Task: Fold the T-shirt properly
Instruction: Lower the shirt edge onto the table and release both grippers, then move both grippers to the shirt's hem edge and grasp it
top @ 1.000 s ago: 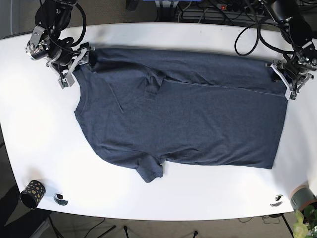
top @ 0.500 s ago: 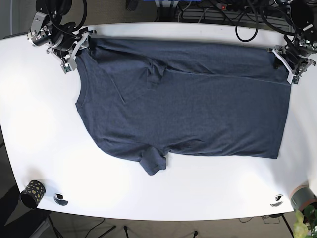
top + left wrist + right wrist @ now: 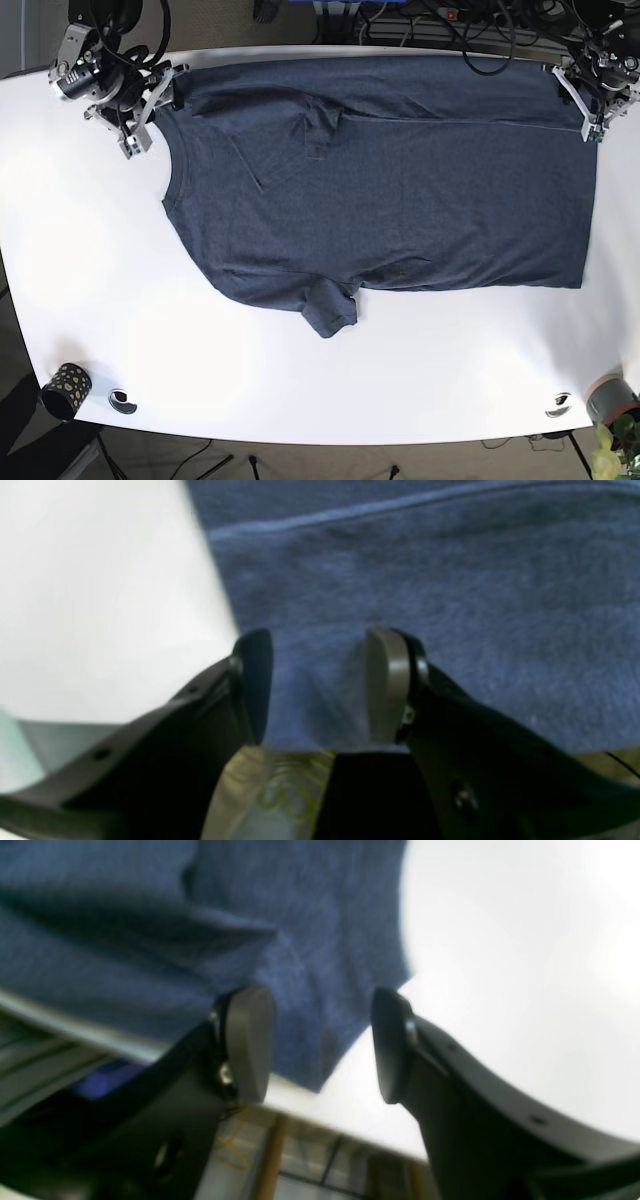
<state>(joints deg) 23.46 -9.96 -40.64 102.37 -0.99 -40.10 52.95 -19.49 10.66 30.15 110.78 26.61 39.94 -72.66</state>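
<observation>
Two grippers are at the far edge of the table, one at each far corner of the T-shirt (image 3: pixel 380 190). In its wrist view the left gripper (image 3: pixel 317 685) shows jaws standing apart, with blue cloth lying in the gap between them; no pinch is evident. The right gripper (image 3: pixel 322 1045) likewise shows jaws apart, straddling a corner of the shirt where cloth meets the white table (image 3: pixel 525 965). In the base view the left gripper (image 3: pixel 590 95) sits at the far right corner by the hem, the right gripper (image 3: pixel 150 100) at the far left corner by the shoulder.

The shirt lies with its far side folded over toward the near side, across the far half of the table (image 3: pixel 300 390), collar to the left, hem to the right, one sleeve (image 3: pixel 330 310) pointing toward the near side and a small fold near the far shoulder.

Judgement: the step in hand appears to be placing and squaring the garment. Both jaws should clear the cloth without snagging; lift straight off. Smooth the far fold before any further fold-over, and keep the far edge on the table.
</observation>
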